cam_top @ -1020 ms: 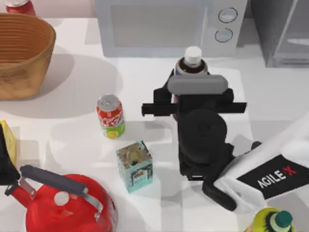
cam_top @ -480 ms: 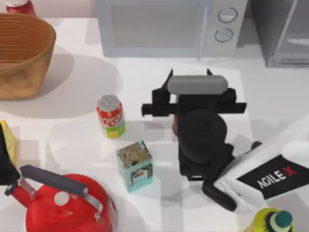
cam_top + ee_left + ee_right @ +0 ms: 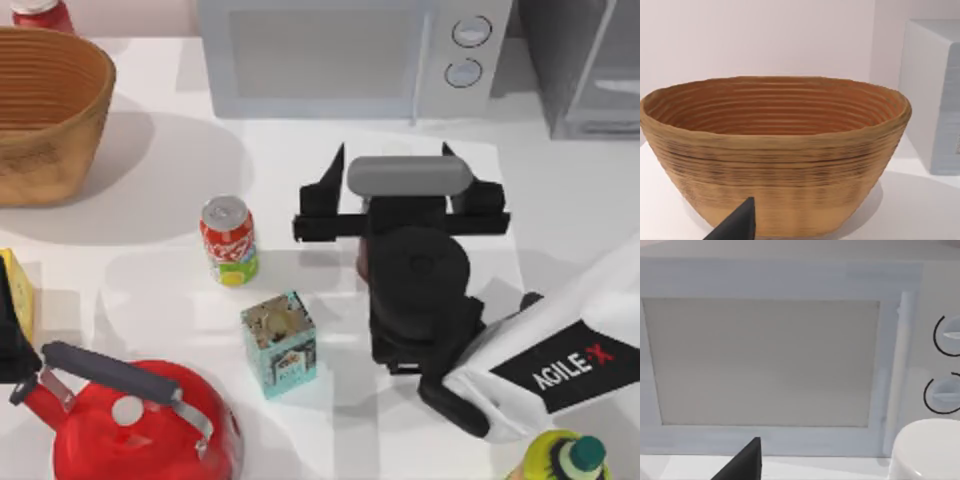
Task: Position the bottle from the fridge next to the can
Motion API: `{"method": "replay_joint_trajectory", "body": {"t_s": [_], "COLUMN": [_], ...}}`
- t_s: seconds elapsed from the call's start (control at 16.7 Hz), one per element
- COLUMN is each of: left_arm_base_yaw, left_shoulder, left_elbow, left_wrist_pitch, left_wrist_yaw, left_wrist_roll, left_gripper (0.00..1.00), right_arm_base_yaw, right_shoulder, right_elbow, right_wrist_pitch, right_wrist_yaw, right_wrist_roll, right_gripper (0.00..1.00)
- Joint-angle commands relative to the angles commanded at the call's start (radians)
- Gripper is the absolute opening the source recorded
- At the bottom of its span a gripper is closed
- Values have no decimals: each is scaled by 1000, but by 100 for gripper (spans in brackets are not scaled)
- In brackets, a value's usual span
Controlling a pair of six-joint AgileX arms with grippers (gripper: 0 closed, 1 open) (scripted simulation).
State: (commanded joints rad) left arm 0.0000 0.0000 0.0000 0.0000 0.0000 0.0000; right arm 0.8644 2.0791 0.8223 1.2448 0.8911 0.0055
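Right gripper: my right gripper [image 3: 390, 150] sits upper centre of the top view, in front of the microwave [image 3: 320, 55]. Its fingers are splayed wide and hold nothing.
Just changed: a second ago the white cap stood up between those fingers. Half a second ago it had dropped out of sight, and now the fingers have spread wider still. That's the release!
Bottle: the bottle [image 3: 925, 450] shows its white cap at the lower right corner of the right wrist view, close under the wrist. From above it is almost wholly hidden beneath the gripper. A dark reddish sliver at the wrist's left edge may be its body.
Can: the red soda can [image 3: 228, 240] stands upright, left of centre and left of the gripper. A strip of bare table lies between the can and the arm.
Fridge: the fridge [image 3: 590, 60] fills the upper right corner, well apart from the action.
Task reading: the bottle looks set down near the can. How close it stands, and whether it is upright, I cannot tell.
Next call: lift straight clear without clipping the cap.
Left arm: parked at the left edge of the top view, facing the wicker basket [image 3: 775, 132].
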Motion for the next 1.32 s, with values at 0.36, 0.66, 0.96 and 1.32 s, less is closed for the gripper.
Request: {"method": "replay_joint_trajectory", "body": {"t_s": [0.36,0.66,0.96,1.32], "left_arm_base_yaw": [0,0,0,0], "left_shoulder": [0,0,0,0], "left_elbow": [0,0,0,0], "left_wrist_pitch": [0,0,0,0], "left_wrist_yaw": [0,0,0,0], "left_wrist_roll": [0,0,0,0], "left_gripper": [100,100,100,100], "right_arm_base_yaw": [33,68,59,-61], "right_shoulder": [-44,-42,-53,-334], "right_elbow": [-34,-80,-76,-113], "right_wrist_pitch": [-5,36,32,-76], "right_wrist_yaw": [17,68,61,-92], "right_wrist_roll": [19,2,2,-7], "right_gripper": [100,100,100,100]}}
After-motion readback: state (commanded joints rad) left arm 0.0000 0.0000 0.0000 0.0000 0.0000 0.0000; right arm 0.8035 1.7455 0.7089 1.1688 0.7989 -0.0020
